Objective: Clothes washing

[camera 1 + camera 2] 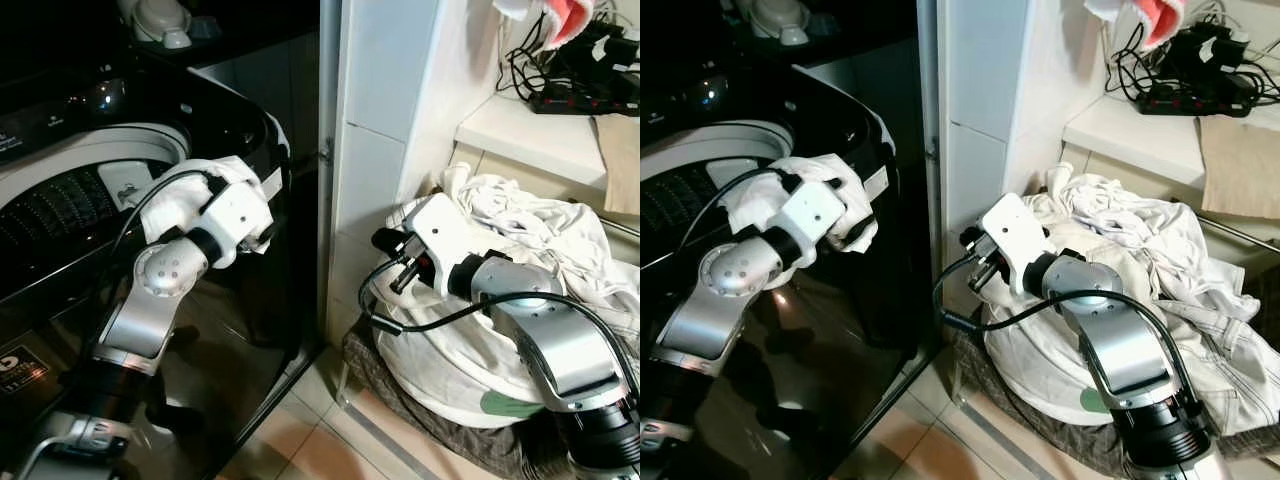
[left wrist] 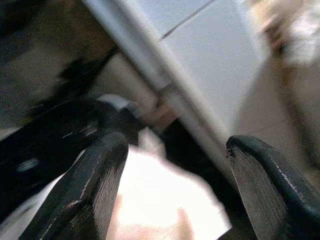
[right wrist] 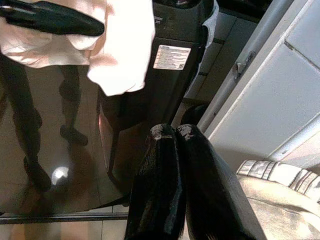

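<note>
Far left: washing machine (image 1: 60, 190), top-loading, drum mouth open. Our left pincer (image 1: 262, 232) sits at the machine's right front corner, fingers spread wide, a white cloth (image 1: 175, 200) draped over the rim beneath it. The wrist view is blurred, so we judge, not see, that the cloth rests loose between the fingers rather than clamped. To finish this step well we should carry the cloth left, past the rim, so it falls into the drum, not down the glossy front.

Centre: white cabinet panel (image 1: 375, 150) stands close beside the machine; the gap is narrow.

Right: right pincer (image 1: 976, 262), fingers pressed together and empty, hovers just left of the laundry pile (image 1: 540, 230) in its basket (image 1: 420, 400).
</note>
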`<state>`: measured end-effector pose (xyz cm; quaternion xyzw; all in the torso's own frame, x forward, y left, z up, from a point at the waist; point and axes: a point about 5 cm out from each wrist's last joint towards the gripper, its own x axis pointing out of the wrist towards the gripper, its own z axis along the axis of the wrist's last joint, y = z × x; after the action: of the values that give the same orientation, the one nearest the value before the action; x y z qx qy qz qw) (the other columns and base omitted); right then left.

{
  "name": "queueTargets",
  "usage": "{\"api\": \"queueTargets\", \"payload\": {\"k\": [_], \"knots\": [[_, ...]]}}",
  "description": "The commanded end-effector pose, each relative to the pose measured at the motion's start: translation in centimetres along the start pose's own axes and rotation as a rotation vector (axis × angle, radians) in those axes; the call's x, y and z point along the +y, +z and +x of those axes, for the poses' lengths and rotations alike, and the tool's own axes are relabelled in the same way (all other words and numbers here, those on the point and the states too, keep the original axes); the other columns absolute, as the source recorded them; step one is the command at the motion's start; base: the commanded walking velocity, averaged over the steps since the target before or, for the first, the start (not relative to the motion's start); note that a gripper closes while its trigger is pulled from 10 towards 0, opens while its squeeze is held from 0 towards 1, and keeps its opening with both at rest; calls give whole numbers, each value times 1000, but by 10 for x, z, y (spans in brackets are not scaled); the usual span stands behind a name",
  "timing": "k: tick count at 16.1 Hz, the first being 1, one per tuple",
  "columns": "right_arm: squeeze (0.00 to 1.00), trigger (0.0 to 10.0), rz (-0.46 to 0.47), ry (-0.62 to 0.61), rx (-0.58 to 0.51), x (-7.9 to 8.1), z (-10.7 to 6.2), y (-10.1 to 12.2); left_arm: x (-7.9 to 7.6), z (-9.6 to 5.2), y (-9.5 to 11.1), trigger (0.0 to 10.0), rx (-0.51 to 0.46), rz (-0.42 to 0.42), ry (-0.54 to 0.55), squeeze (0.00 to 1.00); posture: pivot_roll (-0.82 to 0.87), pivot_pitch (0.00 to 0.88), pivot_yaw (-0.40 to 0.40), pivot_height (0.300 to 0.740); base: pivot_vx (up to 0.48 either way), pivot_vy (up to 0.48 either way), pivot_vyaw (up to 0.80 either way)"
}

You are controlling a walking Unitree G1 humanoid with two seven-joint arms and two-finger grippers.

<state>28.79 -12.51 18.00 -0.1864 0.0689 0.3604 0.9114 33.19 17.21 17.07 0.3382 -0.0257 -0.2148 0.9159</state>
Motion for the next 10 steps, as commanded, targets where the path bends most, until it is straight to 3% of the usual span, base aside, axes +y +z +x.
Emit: {"api": "queueTargets", "payload": {"k": [1,5,8,10], "knots": [[0,10000,-8,49,5,6,-1,1,10,0,-8,10000,59,86,83,0,-56,0,33,740,0,0,0],[0,10000,-10,56,11,7,-1,1,21,1,-24,10000,124,172,127,0,-54,0,31,740,0,0,0],[0,10000,-9,56,14,7,-1,1,11,7,-31,10000,125,152,49,0,-55,0,33,740,0,0,0],[0,10000,-9,53,15,7,-1,1,11,12,-37,10000,150,192,70,0,-55,0,35,740,0,0,0]]}}
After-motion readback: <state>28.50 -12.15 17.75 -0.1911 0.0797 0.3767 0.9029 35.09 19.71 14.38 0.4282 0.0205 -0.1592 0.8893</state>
